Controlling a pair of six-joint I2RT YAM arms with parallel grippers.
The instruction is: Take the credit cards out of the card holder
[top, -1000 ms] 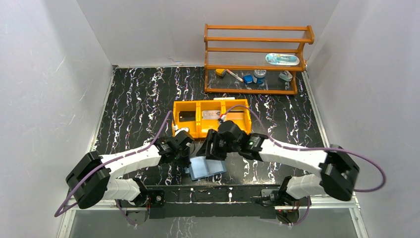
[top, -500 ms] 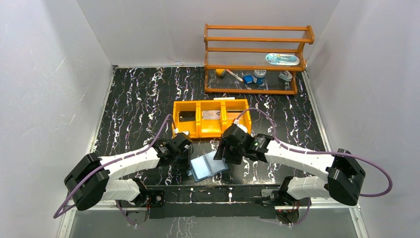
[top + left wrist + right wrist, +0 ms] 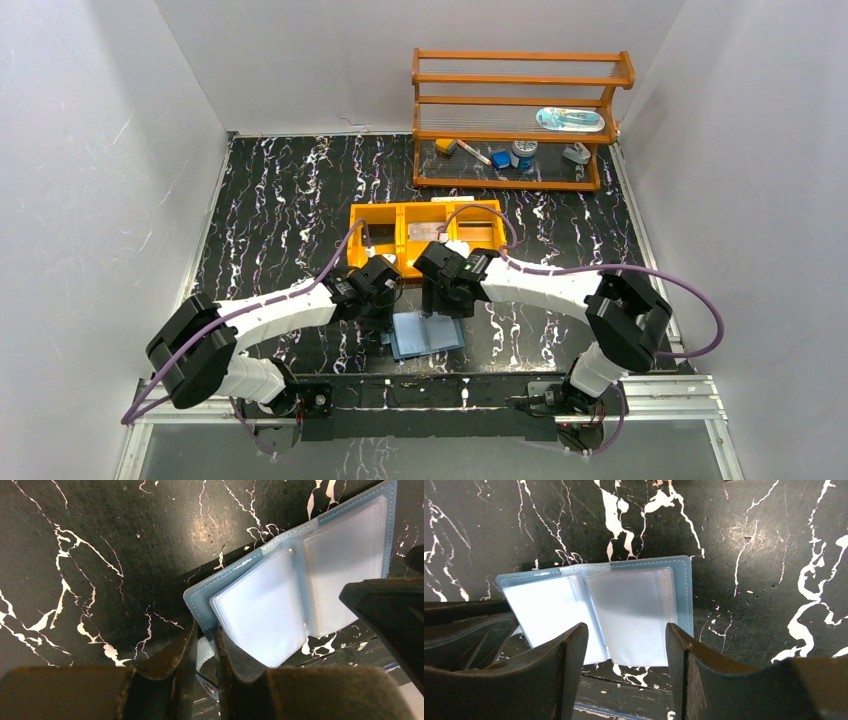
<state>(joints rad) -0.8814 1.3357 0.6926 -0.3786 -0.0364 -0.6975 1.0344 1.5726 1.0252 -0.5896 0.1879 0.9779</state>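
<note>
The card holder (image 3: pixel 428 335) lies open near the table's front edge, with a blue cover and pale clear sleeves (image 3: pixel 624 605). No card shows in the sleeves. My left gripper (image 3: pixel 205 640) is shut on the cover's left edge (image 3: pixel 200 602); it sits at the holder's left side (image 3: pixel 385 318). My right gripper (image 3: pixel 626 635) hangs open over the right leaf, its fingers apart and nothing between them. From above it stands at the holder's far edge (image 3: pixel 440 303). A silvery-grey credit card (image 3: pixel 425 232) and a dark credit card (image 3: pixel 377 237) lie in the orange tray.
The orange three-compartment tray (image 3: pixel 400 268) stands just beyond both grippers. A wooden shelf rack (image 3: pixel 515 120) with small items is at the back right. White walls close in both sides. The table's front rail (image 3: pixel 430 385) runs close in front of the holder.
My right gripper swung from the holder's right side to its far edge and opened wider. The left gripper kept its hold and shifted slightly to the right.
</note>
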